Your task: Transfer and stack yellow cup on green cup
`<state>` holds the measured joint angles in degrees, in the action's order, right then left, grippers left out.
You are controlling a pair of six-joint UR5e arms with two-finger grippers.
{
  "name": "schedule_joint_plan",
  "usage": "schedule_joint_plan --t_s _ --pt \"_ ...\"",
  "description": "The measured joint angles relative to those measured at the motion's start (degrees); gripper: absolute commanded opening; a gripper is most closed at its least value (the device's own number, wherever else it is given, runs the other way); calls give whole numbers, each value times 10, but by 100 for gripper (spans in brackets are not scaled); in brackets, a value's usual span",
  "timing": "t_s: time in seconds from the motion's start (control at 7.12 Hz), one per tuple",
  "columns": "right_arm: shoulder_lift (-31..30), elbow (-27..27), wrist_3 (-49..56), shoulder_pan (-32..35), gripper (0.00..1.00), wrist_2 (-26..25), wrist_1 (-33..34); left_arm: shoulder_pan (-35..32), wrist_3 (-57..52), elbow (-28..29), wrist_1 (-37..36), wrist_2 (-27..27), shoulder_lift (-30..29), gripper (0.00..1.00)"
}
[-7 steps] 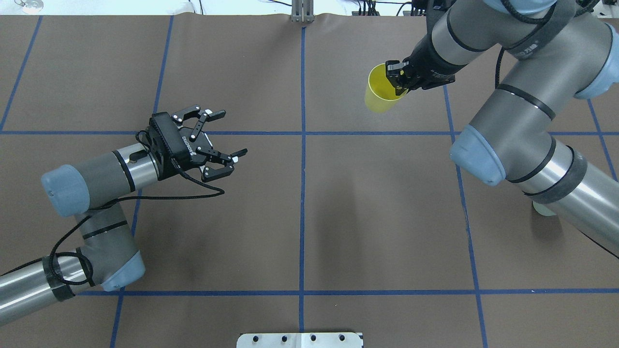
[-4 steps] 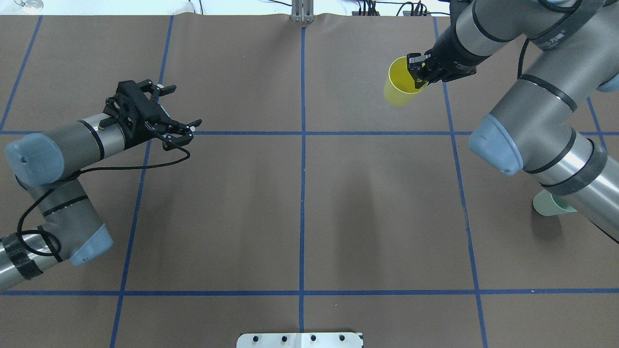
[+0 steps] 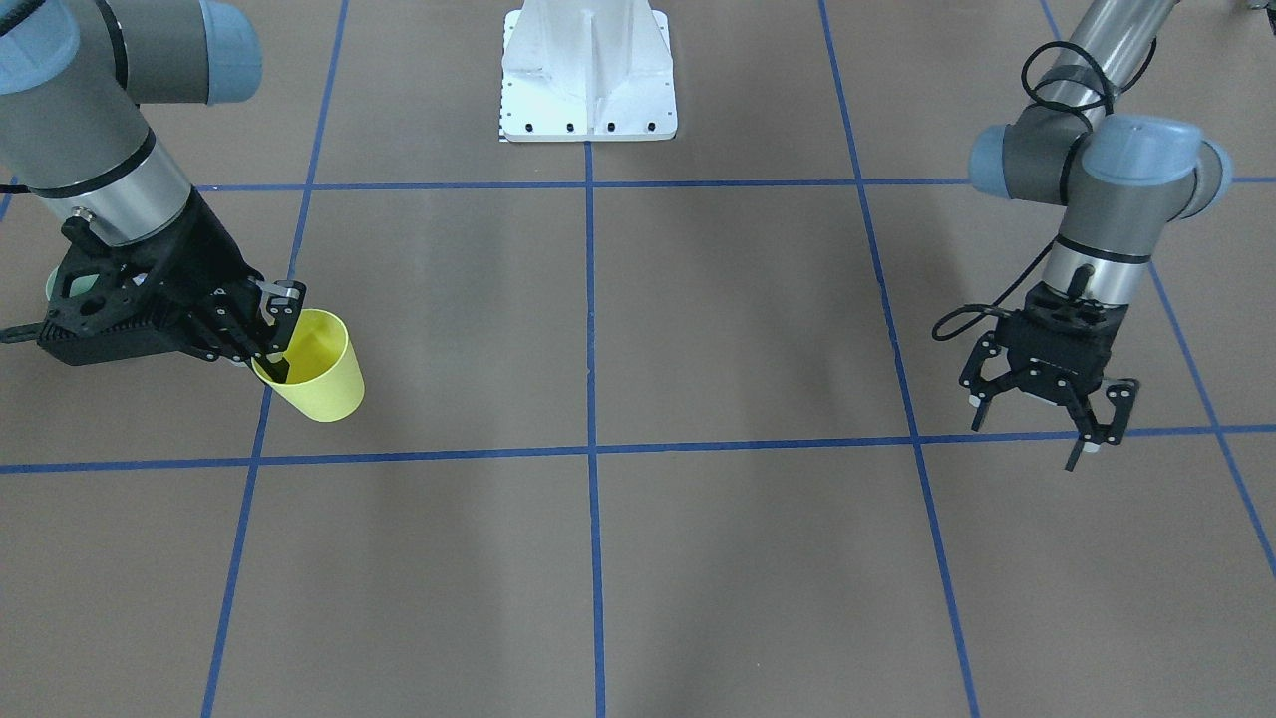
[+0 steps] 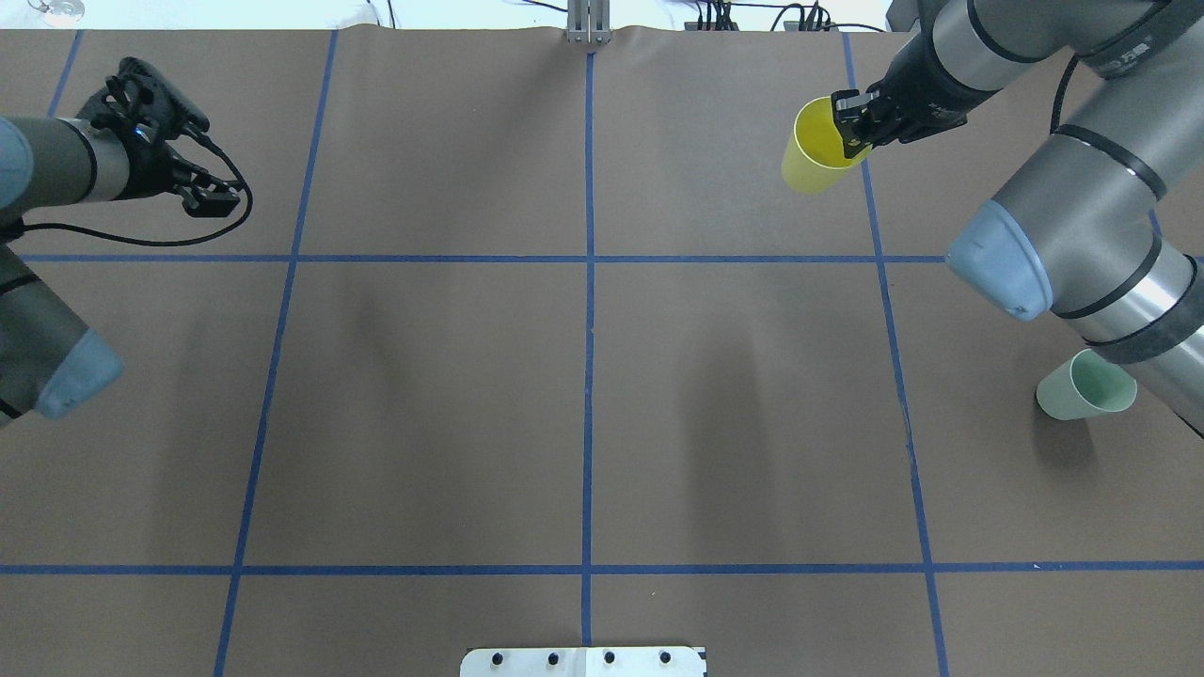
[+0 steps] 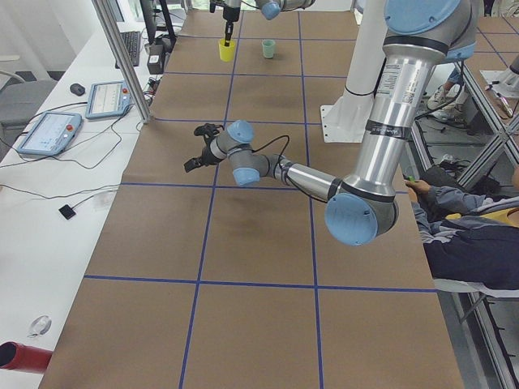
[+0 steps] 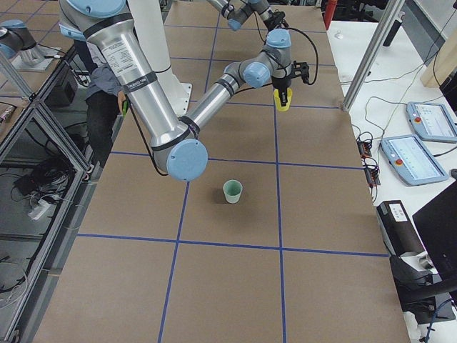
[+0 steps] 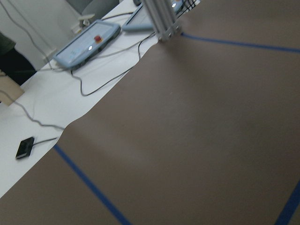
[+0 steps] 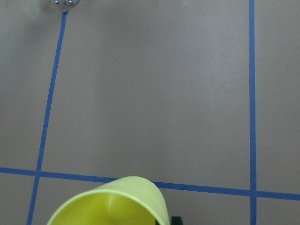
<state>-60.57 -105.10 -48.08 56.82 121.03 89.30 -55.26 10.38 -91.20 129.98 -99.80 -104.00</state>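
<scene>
The right gripper [image 4: 849,130] pinches the yellow cup [image 4: 809,162] by its rim, one finger inside, cup tilted. The left gripper [image 3: 1045,424] hangs spread and empty. The green cup [image 4: 1082,387] stands well apart.

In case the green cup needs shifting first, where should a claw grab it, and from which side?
Probably the rim of the green cup, from above, one finger inside: it stands upright, mouth open, and its tapered wall could slip from a side pinch.
</scene>
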Motion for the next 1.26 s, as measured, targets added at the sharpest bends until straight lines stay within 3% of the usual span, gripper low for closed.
schedule_joint_plan --t_s 0.7,0.98,1.26 --pt "-75 -19 131 82 0 77 0 -234 -222 -43 -264 -214 71 100" --pt "-116 -31 187 111 0 97 0 -302 -231 -30 -319 -241 106 100" --pt "-158 -40 235 146 0 125 0 -324 -222 -8 -369 -245 122 100"
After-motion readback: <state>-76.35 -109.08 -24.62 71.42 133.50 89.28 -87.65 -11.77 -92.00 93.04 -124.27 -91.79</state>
